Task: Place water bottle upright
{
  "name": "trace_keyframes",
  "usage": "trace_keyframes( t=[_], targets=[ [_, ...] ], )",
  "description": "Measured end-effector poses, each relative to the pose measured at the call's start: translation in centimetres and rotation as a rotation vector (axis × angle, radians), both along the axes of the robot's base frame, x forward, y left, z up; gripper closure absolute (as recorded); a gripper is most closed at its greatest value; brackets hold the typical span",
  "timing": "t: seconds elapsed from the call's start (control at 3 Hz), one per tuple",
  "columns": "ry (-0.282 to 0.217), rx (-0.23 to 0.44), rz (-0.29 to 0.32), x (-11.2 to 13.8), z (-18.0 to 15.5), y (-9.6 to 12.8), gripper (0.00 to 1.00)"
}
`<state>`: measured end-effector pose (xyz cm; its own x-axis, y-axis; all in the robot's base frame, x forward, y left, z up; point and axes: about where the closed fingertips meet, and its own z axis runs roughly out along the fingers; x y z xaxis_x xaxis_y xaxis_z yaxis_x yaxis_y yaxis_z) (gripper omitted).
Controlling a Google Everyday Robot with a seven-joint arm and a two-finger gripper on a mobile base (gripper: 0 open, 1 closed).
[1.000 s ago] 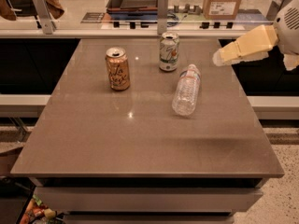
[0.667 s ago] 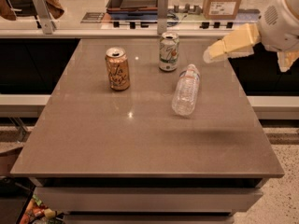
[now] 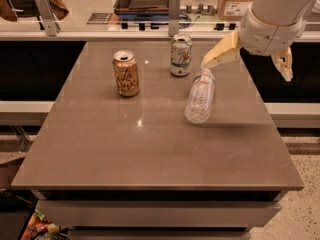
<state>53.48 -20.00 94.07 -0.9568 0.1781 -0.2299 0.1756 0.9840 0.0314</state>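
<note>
Brown table (image 3: 150, 149): gripper (image 3: 246, 71) over the far-right edge, jaws spread wide, holding nothing.
Clear water bottle (image 3: 199, 98) lies on its side right of centre, cap end near one fingertip; orange can (image 3: 126, 74) and white-green can (image 3: 180, 55) stand upright behind.

Warm overhead light, small glints on table (image 3: 150, 149), end effector (image 3: 246, 71) upper right, shadow beneath.

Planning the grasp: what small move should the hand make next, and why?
Probably lower the open hand over the bottle: the bottle lies on its side, and the hand hovers by its cap end, not yet around it.
</note>
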Motion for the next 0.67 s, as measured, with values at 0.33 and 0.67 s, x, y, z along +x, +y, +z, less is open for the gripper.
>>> trace_keyframes(
  t=[0.33, 0.67],
  targets=[
    [0.020, -0.007, -0.065, 1.2, -1.3, 0.6, 0.00],
    [0.008, 0.011, -0.088, 2.4, -2.3, 1.7, 0.00]
  ],
)
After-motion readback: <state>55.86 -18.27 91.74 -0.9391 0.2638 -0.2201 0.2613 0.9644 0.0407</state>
